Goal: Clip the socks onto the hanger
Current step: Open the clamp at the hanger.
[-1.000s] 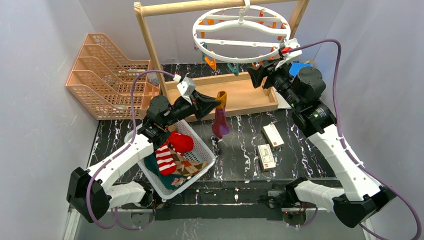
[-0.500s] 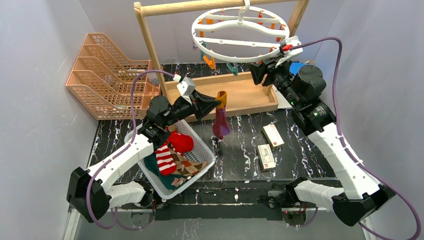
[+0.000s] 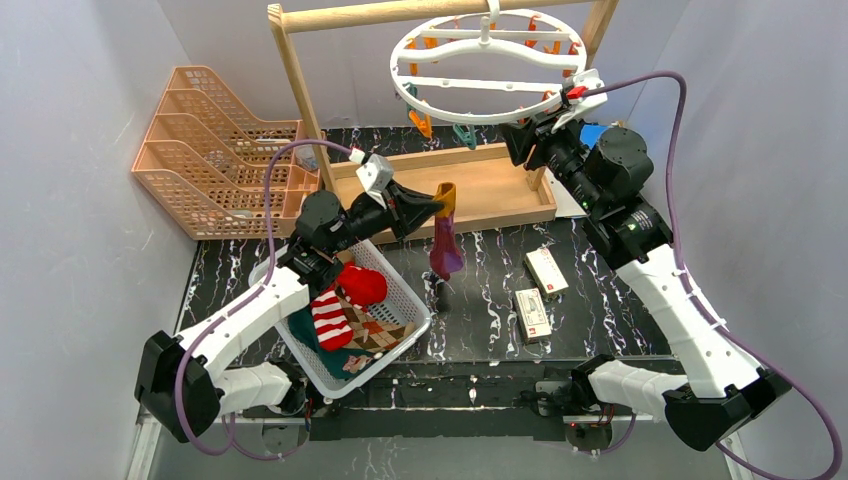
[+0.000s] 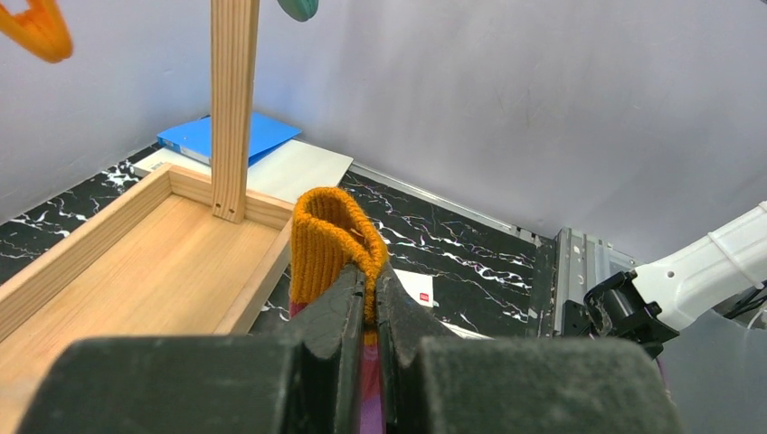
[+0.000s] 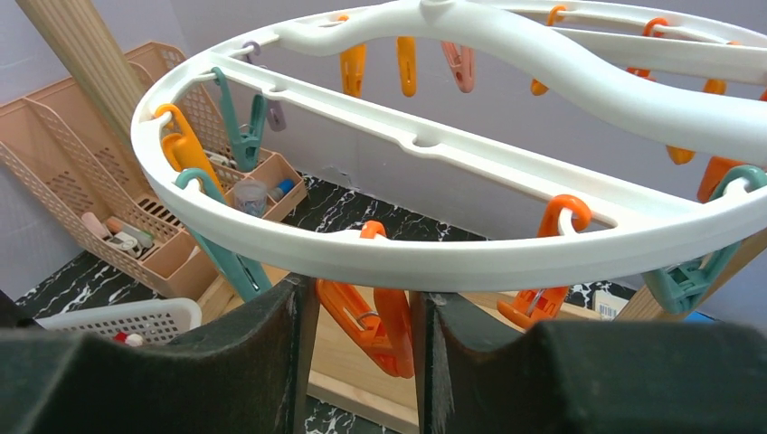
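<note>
My left gripper [image 3: 437, 203] is shut on the orange cuff of a maroon-purple sock [image 3: 443, 248], which hangs free above the table; the cuff [image 4: 326, 237] loops out past the closed fingertips [image 4: 371, 282]. The round white hanger [image 3: 487, 38] hangs from the wooden rack. My right gripper [image 3: 515, 140] is under its near rim [image 5: 380, 256], jaws closed on a dangling orange clip [image 5: 375, 312]. A red-and-white striped sock [image 3: 330, 318], a red one [image 3: 362, 285], an argyle one [image 3: 378, 327] and a dark teal one [image 3: 305, 330] lie in the white basket [image 3: 405, 290].
The wooden rack post [image 3: 298, 90] rises from a wooden tray base [image 3: 495, 190]. A peach mesh organiser [image 3: 215, 150] stands at the back left. Two small boxes [image 3: 546, 272] [image 3: 532, 314] lie on the black marble table. A blue folder [image 4: 226, 137] lies behind the tray.
The hanger ring has swung slightly right and up, and my right gripper has followed it a little. My left gripper holds the sock almost still.
</note>
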`<action>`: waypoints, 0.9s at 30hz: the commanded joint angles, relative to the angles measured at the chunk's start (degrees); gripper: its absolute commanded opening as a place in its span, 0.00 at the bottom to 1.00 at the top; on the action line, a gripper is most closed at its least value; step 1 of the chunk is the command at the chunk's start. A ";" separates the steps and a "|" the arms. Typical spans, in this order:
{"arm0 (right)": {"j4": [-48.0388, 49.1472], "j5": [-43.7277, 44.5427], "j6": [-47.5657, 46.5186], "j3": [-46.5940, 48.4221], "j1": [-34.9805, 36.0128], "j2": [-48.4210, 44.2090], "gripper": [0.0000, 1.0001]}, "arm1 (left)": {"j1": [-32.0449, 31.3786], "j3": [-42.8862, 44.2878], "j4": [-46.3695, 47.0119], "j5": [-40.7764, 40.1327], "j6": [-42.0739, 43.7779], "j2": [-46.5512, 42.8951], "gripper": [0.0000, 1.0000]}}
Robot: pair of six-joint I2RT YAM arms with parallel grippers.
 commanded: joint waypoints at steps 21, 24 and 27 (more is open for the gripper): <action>3.81 0.61 8.75 3.51 0.36 0.42 0.01 | -6.26 11.99 7.48 -1.80 1.14 10.00 0.00; 4.45 1.17 9.35 2.93 0.31 0.05 0.01 | -6.81 12.24 8.21 -2.92 1.69 10.88 0.00; 4.90 0.94 9.40 2.50 0.31 -0.35 0.01 | -7.26 12.58 9.04 -4.01 1.97 11.68 0.00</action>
